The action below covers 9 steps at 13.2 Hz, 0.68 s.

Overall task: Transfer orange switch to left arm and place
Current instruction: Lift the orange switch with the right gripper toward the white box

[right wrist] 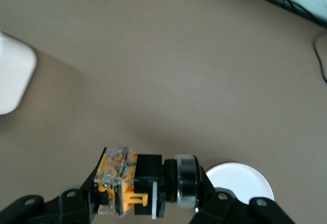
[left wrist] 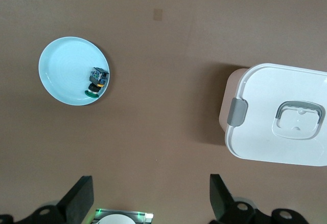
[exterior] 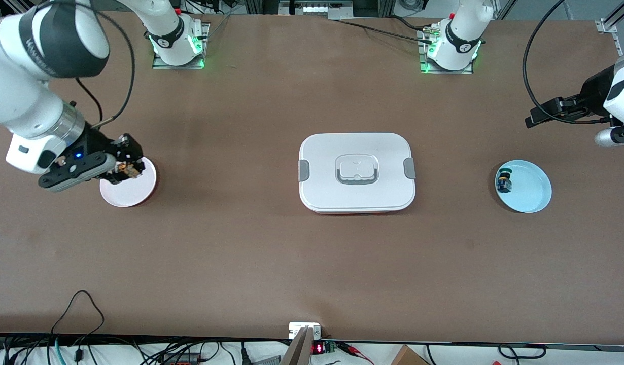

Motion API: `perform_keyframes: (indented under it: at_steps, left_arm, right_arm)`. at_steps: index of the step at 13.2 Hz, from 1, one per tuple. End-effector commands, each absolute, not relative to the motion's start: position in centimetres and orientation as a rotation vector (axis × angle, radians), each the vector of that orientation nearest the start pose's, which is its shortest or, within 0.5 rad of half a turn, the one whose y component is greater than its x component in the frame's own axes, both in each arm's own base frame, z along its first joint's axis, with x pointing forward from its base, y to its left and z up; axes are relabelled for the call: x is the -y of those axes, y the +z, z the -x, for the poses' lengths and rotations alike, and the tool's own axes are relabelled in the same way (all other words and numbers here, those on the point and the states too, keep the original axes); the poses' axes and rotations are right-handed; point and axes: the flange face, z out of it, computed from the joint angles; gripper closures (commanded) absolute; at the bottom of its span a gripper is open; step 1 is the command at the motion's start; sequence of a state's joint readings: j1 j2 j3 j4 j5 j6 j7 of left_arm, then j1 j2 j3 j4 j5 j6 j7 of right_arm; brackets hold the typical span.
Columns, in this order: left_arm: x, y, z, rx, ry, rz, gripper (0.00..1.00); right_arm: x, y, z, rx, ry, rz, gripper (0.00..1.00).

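My right gripper (exterior: 125,170) is shut on the orange switch (exterior: 131,170) and holds it high above the white plate (exterior: 134,195) at the right arm's end of the table. In the right wrist view the switch (right wrist: 137,183) lies sideways between the fingers, orange part and silver ring showing, with the gripper (right wrist: 148,196) clamped on it and the plate (right wrist: 240,180) below. The white box (exterior: 356,172) sits at the table's middle and also shows in the left wrist view (left wrist: 278,114). My left gripper (exterior: 535,119) is open and empty, high over the left arm's end of the table; its open fingers frame bare table in its own wrist view (left wrist: 152,198).
A blue plate (exterior: 530,190) at the left arm's end holds a black switch with a green top (exterior: 504,181); both show in the left wrist view, plate (left wrist: 66,75) and switch (left wrist: 97,82). A corner of the box (right wrist: 13,78) shows in the right wrist view. Cables hang along the table's near edge.
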State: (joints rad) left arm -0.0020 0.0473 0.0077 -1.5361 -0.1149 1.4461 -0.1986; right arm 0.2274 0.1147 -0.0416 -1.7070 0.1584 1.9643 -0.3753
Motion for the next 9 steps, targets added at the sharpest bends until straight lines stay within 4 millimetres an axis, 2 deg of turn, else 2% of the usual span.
perform_keyframes:
  at_steps: [1,5,6,9]
  left_arm:
    - [1.0,61.1,-55.5,0.331,0.235,3.21,0.0]
    - [1.0,61.1,-55.6,0.331,0.237,3.21,0.0]
    - [0.9,61.0,-55.6,0.331,0.239,3.208,0.0]
    - [0.7,60.9,-55.7,0.336,0.238,3.206,0.0]
  right_arm:
    - [-15.8,55.6,-59.6,0.924,-0.326,2.703,0.97]
    - [-18.3,55.9,-59.5,1.155,-0.441,2.49,0.97]
    - [-18.9,56.0,-59.7,1.158,-0.495,2.407,0.97]
    - [-22.9,56.2,-59.2,1.145,-0.596,2.208,0.97]
